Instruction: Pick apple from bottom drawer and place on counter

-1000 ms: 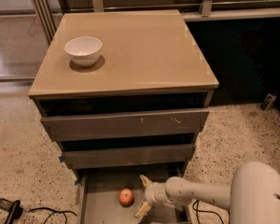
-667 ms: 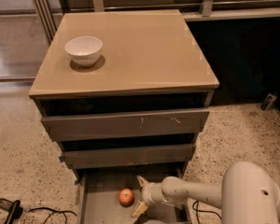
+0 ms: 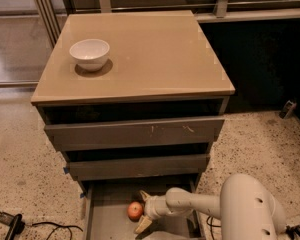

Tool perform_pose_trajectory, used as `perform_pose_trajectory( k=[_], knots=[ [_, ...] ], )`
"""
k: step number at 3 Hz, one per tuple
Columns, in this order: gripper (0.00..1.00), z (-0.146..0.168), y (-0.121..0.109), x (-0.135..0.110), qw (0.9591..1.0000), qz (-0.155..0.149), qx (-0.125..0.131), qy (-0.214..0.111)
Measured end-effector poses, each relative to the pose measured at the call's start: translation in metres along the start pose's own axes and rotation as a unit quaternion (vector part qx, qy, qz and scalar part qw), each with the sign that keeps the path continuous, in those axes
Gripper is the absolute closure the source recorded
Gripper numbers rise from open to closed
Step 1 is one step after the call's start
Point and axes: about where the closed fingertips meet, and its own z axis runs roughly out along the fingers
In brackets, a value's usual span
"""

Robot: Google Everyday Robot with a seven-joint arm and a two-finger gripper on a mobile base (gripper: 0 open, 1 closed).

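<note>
The small red apple (image 3: pixel 135 210) lies on the grey floor of the pulled-out bottom drawer (image 3: pixel 108 219), near its middle. My gripper (image 3: pixel 142 212) reaches into the drawer from the right on a white arm. It is open, one finger above and one below the apple's right side, right next to it. The tan counter (image 3: pixel 150 54) tops the cabinet.
A white bowl (image 3: pixel 90 53) stands on the counter's back left. Two upper drawers with scuffed fronts (image 3: pixel 135 133) overhang the bottom drawer. A black cable and plug (image 3: pixel 12 223) lie on the speckled floor at left. My white arm base (image 3: pixel 247 209) fills the lower right.
The gripper and arm have shifted slightly left, closer to the apple. The apple has not moved.
</note>
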Motion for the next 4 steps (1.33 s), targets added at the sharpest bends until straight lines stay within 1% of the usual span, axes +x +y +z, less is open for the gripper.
perform_pose_trajectory(
  k=[1, 4],
  knots=[
    [0.02, 0.0218, -0.0062, 0.0059, 0.9999, 0.008, -0.014, 0.001],
    [0.70, 0.0218, -0.0061, 0.0059, 0.9999, 0.008, -0.014, 0.001]
  ],
)
